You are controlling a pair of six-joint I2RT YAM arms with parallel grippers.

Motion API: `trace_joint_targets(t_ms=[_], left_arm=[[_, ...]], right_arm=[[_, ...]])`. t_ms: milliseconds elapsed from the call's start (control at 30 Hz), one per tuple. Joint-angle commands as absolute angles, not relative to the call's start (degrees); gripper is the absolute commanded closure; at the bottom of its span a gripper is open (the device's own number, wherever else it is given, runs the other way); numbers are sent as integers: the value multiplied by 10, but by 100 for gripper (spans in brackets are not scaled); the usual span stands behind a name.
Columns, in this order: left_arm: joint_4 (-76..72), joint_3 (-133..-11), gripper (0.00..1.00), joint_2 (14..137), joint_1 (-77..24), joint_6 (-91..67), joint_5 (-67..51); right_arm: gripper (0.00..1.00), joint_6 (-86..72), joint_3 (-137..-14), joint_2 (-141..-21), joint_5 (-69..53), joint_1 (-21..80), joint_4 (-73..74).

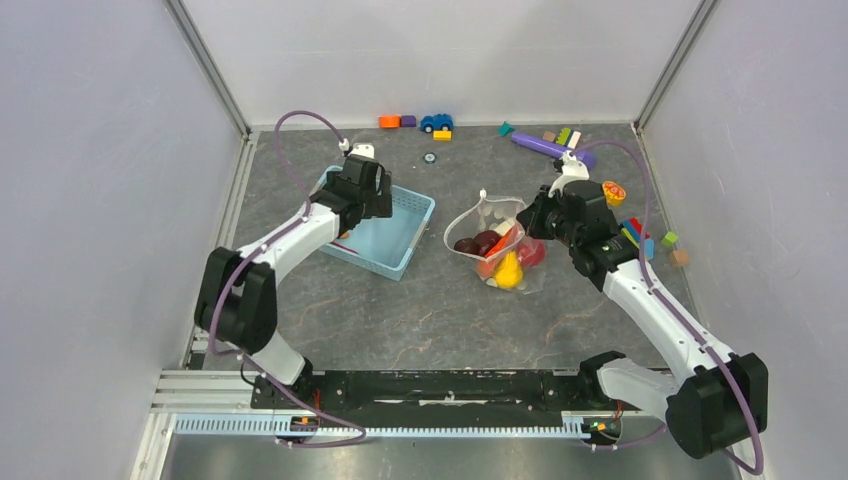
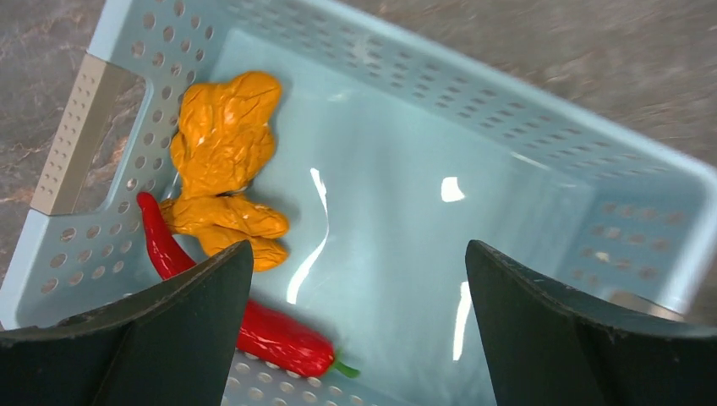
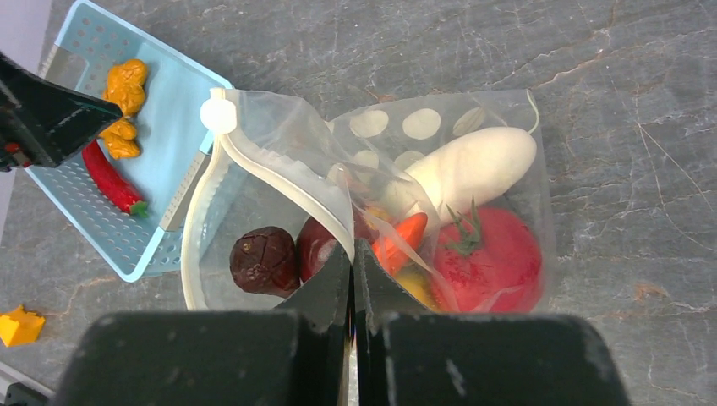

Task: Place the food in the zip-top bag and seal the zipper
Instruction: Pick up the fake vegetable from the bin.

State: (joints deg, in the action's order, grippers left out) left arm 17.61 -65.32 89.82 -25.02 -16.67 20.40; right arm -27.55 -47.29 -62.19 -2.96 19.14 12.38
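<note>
Right gripper (image 3: 353, 254) was pinched tight on the open lip of the bag (image 3: 420, 123), right on the zipper (image 3: 279, 182), with the slider (image 3: 217, 112) off at the far end. The bag lay mid-right on the table (image 1: 420, 310), mouth gaping, with the radish (image 3: 469, 169), tomato (image 3: 490, 258), carrot (image 3: 402, 241), maroon piece (image 3: 264, 260) and pepper (image 1: 509, 272) inside. Left gripper (image 2: 357, 254) hung over the basket (image 2: 507, 110), jaws wide apart, gripping nothing. The basket had a chili (image 2: 270, 334) and a lumpy orange piece (image 2: 224, 139) in it.
</note>
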Motion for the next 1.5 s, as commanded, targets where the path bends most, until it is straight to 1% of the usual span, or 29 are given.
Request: trace_joint_targets(t_ms=[0, 133, 300, 400, 600, 1000, 1100, 1300, 1467], left_arm=[[180, -678, 0, 943, -218, -111, 203], [155, -679, 0, 971, -191, -107, 187], [117, -693, 0, 1009, -144, -121, 115], [117, -709, 0, 1036, -129, -134, 96], [128, -728, 0, 1067, -114, -138, 104], [140, -750, 0, 1105, -109, -151, 44], [154, -756, 0, 1105, -109, -158, 3], [143, -724, 0, 1074, -110, -188, -154], [124, -693, 0, 1028, -115, -200, -242]], right_arm=[[98, -257, -503, -632, -19, 193, 133], [98, -249, -506, -634, -13, 192, 136], [98, -247, -508, -635, -4, 192, 135], [98, -246, -511, -634, -4, 192, 133], [98, -247, -513, -631, 14, 192, 133], [98, -260, -509, -613, 29, 192, 123], [98, -262, -505, -608, 35, 192, 123], [98, -259, -508, -609, 36, 192, 122], [98, -254, -515, -616, 34, 193, 123]])
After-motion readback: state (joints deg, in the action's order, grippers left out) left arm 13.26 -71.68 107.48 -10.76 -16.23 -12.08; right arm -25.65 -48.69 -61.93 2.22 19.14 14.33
